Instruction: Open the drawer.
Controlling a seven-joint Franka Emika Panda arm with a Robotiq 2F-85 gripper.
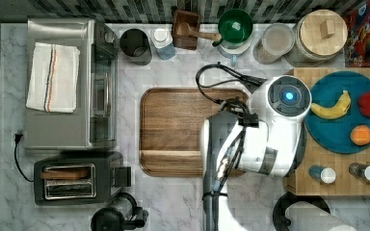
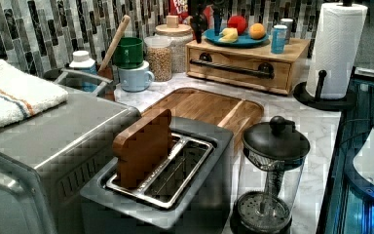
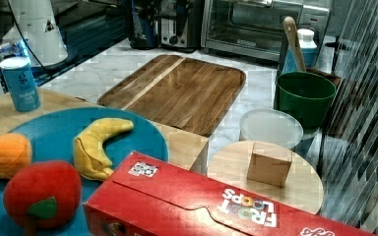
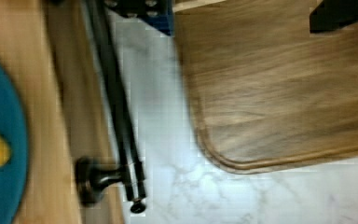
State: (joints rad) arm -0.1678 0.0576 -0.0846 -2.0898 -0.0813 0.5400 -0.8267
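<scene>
The drawer [image 2: 238, 68] is the front of a light-wood box at the back of the left view. Its panel sits flush with the box and a long black bar handle [image 2: 233, 68] runs across it. The wrist view shows that handle [image 4: 119, 107] and one of its round mounts from close up. My gripper [image 4: 240, 11] is open. One finger [image 4: 144, 9] is still well above the level of the bar and the other [image 4: 340, 14] is over the walnut tray [image 4: 279, 88]. The fingers hold nothing. In the top view the white arm [image 1: 270, 130] covers the drawer's front edge.
A teal plate [image 1: 342, 125] with a banana, a red fruit and an orange lies on the box, with two shakers [image 1: 323, 174] beside it. A paper towel stand [image 2: 333, 48] is next to the box. A toaster [image 1: 72, 180], a toaster oven [image 1: 67, 82], jars and cups ring the counter.
</scene>
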